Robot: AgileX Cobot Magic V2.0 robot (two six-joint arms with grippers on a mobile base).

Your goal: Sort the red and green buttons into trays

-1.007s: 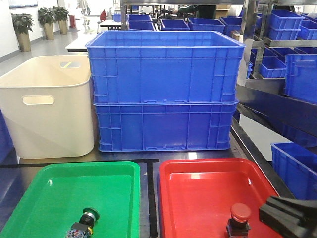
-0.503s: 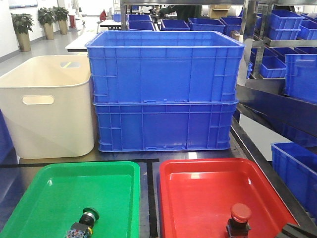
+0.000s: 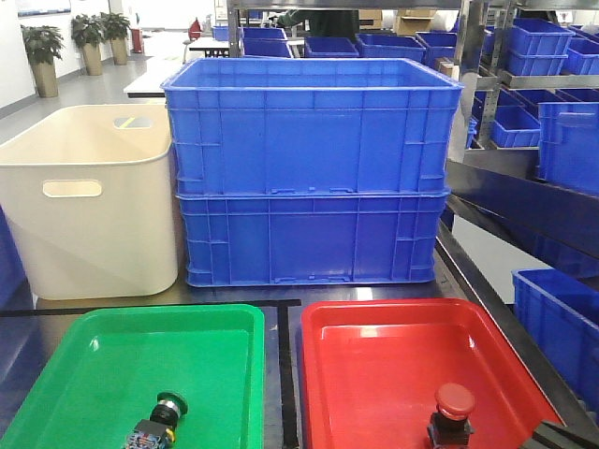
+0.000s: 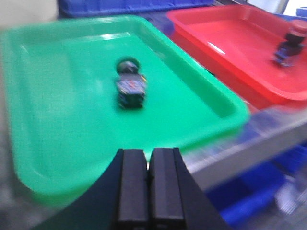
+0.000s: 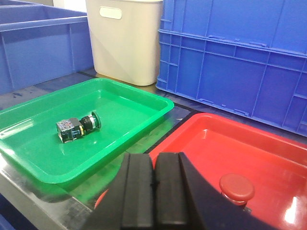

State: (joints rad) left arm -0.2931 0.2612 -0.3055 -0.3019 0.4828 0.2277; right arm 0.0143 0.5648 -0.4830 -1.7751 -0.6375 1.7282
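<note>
The green-black button (image 3: 159,420) lies on its side in the green tray (image 3: 103,365); it also shows in the left wrist view (image 4: 129,85) and the right wrist view (image 5: 76,127). The red mushroom button (image 3: 453,412) stands in the red tray (image 3: 393,355), seen too in the right wrist view (image 5: 236,187). My left gripper (image 4: 148,155) is shut and empty, hovering by the green tray's near rim (image 4: 144,143). My right gripper (image 5: 154,160) is shut and empty, at the near edge of the red tray (image 5: 268,158). Only a dark sliver of the right arm shows in the front view, at its bottom right.
Two stacked deep blue crates (image 3: 309,168) stand behind the trays. A cream tub with handle slots (image 3: 89,201) stands at the back left. More blue crates fill shelves at right (image 3: 562,140). A black tape line (image 3: 285,374) runs between the trays.
The right gripper, seen a second ago at the front view's bottom right by the red tray, has drawn back almost out of that view. The buttons have not moved.
</note>
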